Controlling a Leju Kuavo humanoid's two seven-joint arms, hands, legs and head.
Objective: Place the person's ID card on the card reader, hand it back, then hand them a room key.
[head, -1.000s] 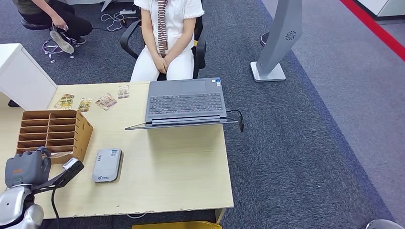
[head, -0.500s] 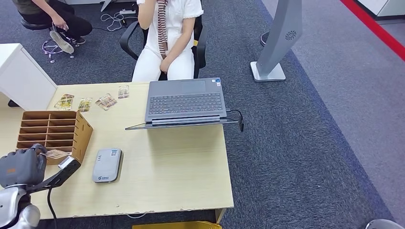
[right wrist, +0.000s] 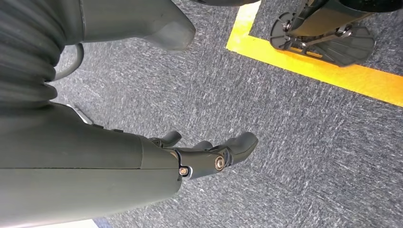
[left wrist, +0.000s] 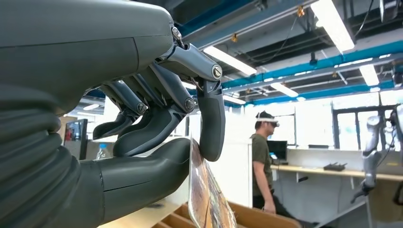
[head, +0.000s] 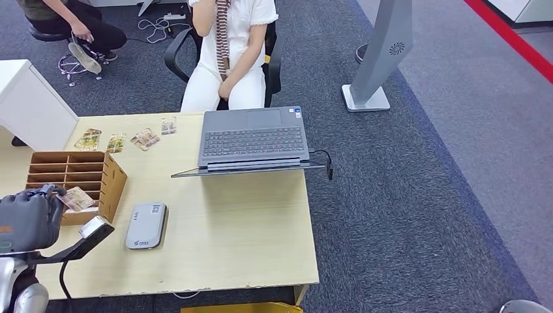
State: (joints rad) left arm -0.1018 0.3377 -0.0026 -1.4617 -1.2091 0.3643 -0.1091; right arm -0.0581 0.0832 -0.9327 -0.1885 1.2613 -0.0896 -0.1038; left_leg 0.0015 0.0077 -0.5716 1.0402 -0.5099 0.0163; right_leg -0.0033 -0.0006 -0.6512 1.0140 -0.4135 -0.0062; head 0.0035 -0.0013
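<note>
My left hand (head: 27,220) hovers at the table's near left corner, beside the wooden slotted box (head: 73,175). It pinches a patterned card (head: 77,199) between thumb and a finger, just above the box's near slots. In the left wrist view the card (left wrist: 205,199) stands edge-on under the fingertip, with my left hand (left wrist: 157,128) around it and the box (left wrist: 259,218) below. The grey card reader (head: 146,225) lies flat to the right of the box. A person (head: 231,52) sits behind the table. My right hand (right wrist: 209,154) hangs over the carpet, fingers apart, holding nothing.
An open laptop (head: 253,138) sits directly on the table (head: 248,248) at its far right. Several patterned cards (head: 145,138) lie along the far left edge. A white cabinet (head: 29,104) stands at the left, a second person (head: 65,23) beyond it.
My left hand has moved left and up, drawing the patterned card out of the box's slots. The seated person has lifted one hand toward their face.
</note>
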